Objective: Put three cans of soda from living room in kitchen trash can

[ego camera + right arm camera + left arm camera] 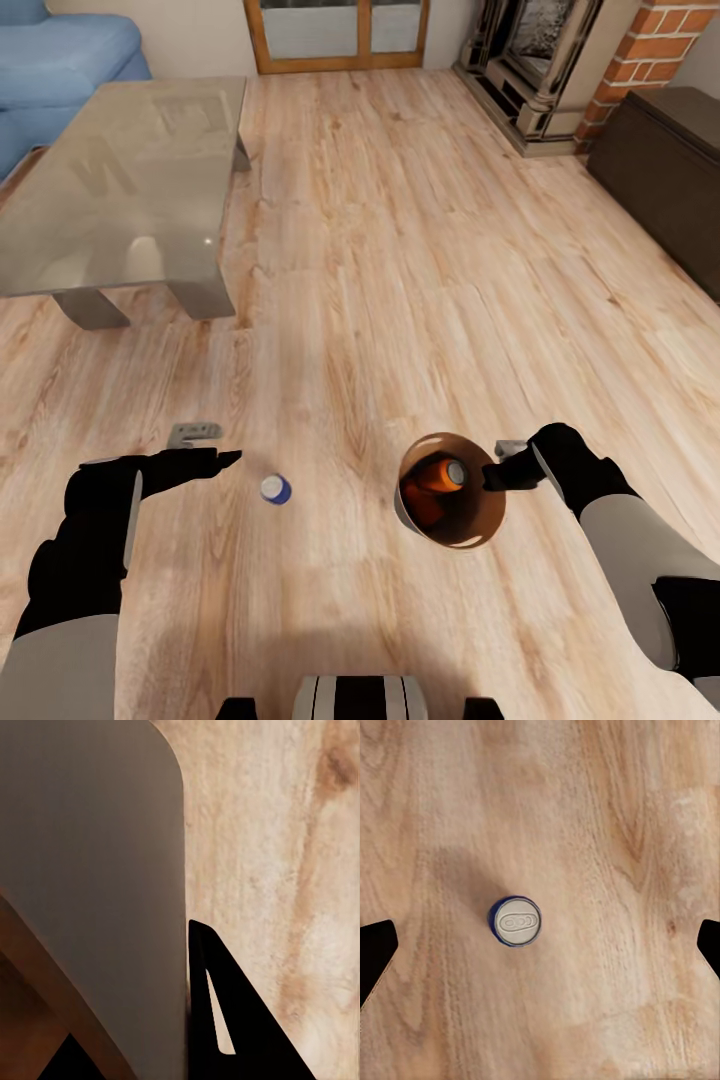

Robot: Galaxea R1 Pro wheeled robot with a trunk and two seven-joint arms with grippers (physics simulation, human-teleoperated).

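A blue soda can [275, 489] stands upright on the wooden floor, seen from straight above as the blue can [517, 921] in the left wrist view. My left gripper [206, 447] hovers open just left of it, and its dark fingertips [375, 952] show far apart on either side. My right gripper [503, 468] is shut on the rim of the trash can [405, 512], pale grey outside and brown inside. Two orange cans [440, 476] lie in the bin. The right wrist view shows the bin's grey wall [97, 870] against one finger [240, 1020].
A glass-topped coffee table [120, 190] stands at the left with a blue sofa [60, 60] behind it. A brick fireplace [560, 60] and a long dark cabinet [670, 170] line the right side. Open wooden floor [400, 250] lies ahead.
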